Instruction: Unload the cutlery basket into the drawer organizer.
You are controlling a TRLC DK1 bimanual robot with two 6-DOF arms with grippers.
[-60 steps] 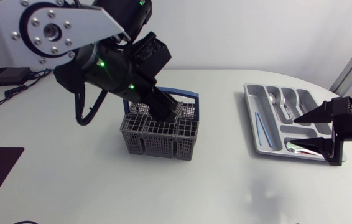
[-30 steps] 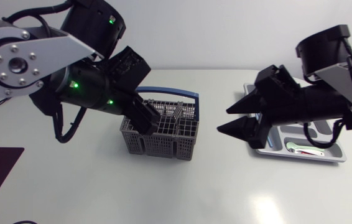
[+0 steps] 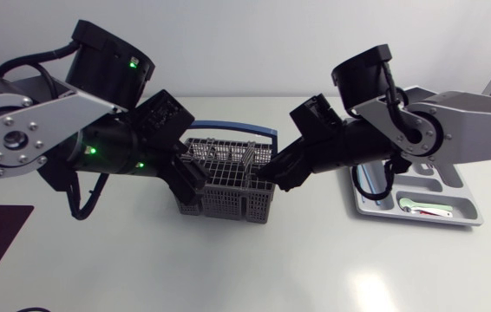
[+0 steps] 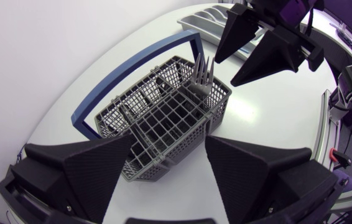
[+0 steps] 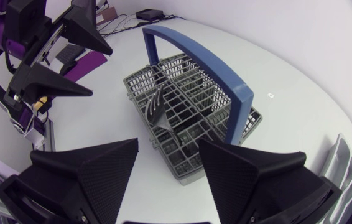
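The left gripper (image 4: pixel 167 139) waits spread and empty at the cutlery basket (image 3: pixel 228 192), while the right gripper (image 5: pixel 168 144), less widely spread, must descend and pinch the forks (image 4: pixel 202 72).

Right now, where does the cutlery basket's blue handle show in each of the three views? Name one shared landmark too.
Head view: the blue handle arches along the grey basket's far side, between the two arms.
Left wrist view: the handle curves over the basket.
Right wrist view: the handle stands across the basket.
Shared landmark: the grey basket.
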